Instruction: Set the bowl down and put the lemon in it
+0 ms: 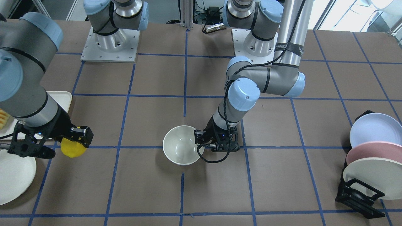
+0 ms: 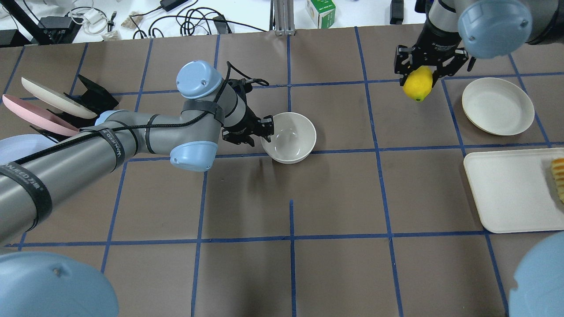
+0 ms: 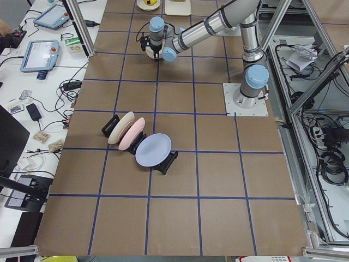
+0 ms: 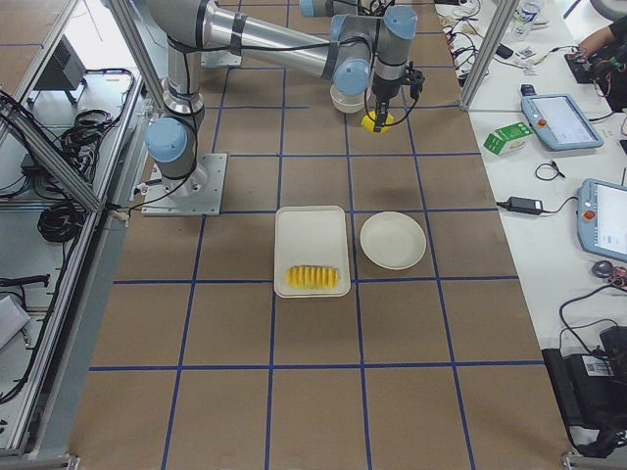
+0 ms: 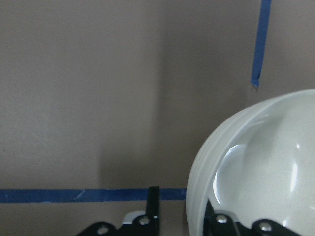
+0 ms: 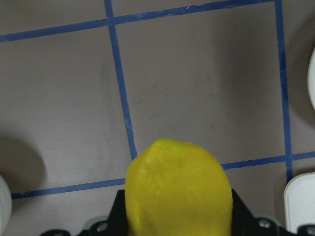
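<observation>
Bowl (image 2: 293, 137) sits upright at mid-table. Left gripper (image 2: 265, 127) is at the rim, jaws straddling the wall with the outer finger clear of it (released). Left forearm slopes down to the wrist. Toward the far edge, right end: lemon (image 2: 416, 88) clamped in the down-pointing right gripper (image 2: 419, 79), above the tabletop.

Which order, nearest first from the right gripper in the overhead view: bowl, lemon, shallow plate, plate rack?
1. lemon, held in the right gripper
2. shallow plate, close on its right
3. bowl, table centre
4. plate rack, far left end
</observation>
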Available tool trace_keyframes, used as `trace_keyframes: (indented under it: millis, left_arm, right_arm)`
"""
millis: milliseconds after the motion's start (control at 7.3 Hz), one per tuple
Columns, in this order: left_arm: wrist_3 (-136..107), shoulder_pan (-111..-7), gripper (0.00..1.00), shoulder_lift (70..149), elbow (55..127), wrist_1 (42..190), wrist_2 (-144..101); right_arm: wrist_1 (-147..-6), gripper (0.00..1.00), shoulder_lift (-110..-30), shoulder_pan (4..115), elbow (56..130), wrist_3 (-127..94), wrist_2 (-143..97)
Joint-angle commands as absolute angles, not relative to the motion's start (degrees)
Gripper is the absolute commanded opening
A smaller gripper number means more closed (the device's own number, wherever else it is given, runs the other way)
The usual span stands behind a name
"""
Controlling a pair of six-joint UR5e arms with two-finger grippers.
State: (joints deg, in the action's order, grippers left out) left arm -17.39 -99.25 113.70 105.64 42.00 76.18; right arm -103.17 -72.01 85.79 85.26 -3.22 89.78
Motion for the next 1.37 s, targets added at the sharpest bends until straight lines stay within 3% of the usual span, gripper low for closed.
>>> trace_keyframes:
  millis: [0, 411, 822, 1233]
  left_arm:
    - [-13.0, -96.6, 1.0, 107.9, 103.4, 50.2, 76.4]
    - [-2.6, -90.2, 1.0, 98.9, 93.5, 76.9, 84.0]
    - [-1.9, -89.5, 1.0, 91.0, 92.6, 83.8, 88.3]
    - [-1.9, -89.3, 1.0, 91.8, 86.9, 90.3, 88.5]
  right_arm:
    - [-103.4, 0.0, -72.0, 89.5, 85.3, -6.2, 88.7]
    - [-104.0, 0.0, -70.3, 96.5, 85.3, -13.5, 86.9]
    - [-113.9, 0.0, -64.9, 104.9, 85.5, -20.3, 86.8]
    - [-120.3, 0.0, -59.6, 110.0, 85.9, -24.1, 86.9]
